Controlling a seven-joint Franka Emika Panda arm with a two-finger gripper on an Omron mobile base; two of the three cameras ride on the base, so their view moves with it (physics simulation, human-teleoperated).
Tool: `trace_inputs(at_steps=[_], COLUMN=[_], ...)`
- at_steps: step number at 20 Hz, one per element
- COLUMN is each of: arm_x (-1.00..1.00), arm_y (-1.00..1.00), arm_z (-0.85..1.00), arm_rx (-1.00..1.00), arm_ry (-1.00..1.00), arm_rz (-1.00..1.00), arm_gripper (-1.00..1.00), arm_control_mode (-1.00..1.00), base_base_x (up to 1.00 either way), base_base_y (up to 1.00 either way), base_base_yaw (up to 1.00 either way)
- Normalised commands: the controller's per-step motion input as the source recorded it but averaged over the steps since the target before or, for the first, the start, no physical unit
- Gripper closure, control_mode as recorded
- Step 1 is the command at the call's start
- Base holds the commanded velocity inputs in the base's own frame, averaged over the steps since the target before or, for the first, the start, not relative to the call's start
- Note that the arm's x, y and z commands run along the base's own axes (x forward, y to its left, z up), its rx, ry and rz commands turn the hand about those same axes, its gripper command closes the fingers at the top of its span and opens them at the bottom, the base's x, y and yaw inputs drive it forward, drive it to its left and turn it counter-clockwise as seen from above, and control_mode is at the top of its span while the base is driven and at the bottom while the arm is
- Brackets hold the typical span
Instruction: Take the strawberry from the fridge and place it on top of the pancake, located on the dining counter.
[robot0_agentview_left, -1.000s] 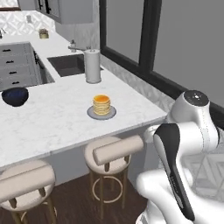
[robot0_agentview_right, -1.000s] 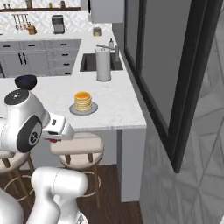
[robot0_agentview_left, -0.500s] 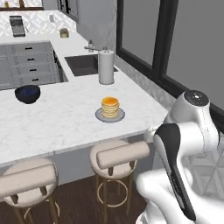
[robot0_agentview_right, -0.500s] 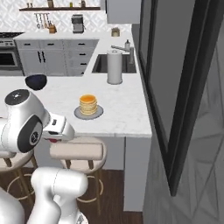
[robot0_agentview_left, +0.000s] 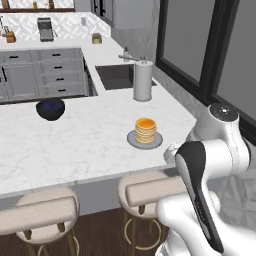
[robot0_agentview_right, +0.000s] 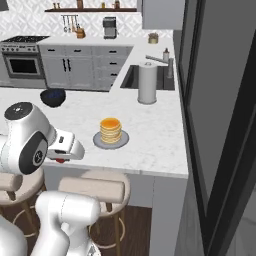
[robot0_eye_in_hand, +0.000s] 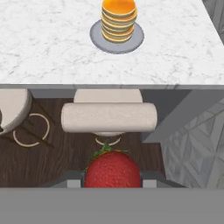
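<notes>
At the hand view's 6 o'clock, the strawberry (robot0_eye_in_hand: 113, 168) sits pinched between the fingers (robot0_eye_in_hand: 75, 181), held short of the tabletop (robot0_eye_in_hand: 48, 48) edge, above one stool (robot0_eye_in_hand: 108, 117), likely carried low for the reach ahead. One pancake stack (robot0_eye_in_hand: 118, 17) on one grey plate (robot0_eye_in_hand: 97, 36) waits at 12 o'clock, well apart from the berry. One dark bowl (robot0_agentview_left: 50, 108), one paper-towel roll (robot0_agentview_left: 142, 80).
</notes>
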Motion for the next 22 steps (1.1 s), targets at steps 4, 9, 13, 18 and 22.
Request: trace_inputs(at_steps=[4,9,13,18,22], arm_x=[0.0,0.0,0.0,0.0,0.0], arm_y=[0.0,0.0,0.0,0.0,0.0], arm_z=[0.0,0.0,0.0,0.0,0.0], arm_rx=[0.0,0.0,0.0,0.0,0.0], arm_ry=[0.0,0.0,0.0,0.0,0.0], arm_rz=[0.0,0.0,0.0,0.0,0.0], arm_gripper=[1.0,1.0,1.0,1.0,1.0], arm_control_mode=[1.0,1.0,1.0,1.0,1.0], base_base_x=[0.38,0.49,0.47,0.64,0.72], base_base_y=[0.24,0.31,0.23,0.18,0.19], base_base_yaw=[-0.05,-0.09,-0.06,0.0,0.0])
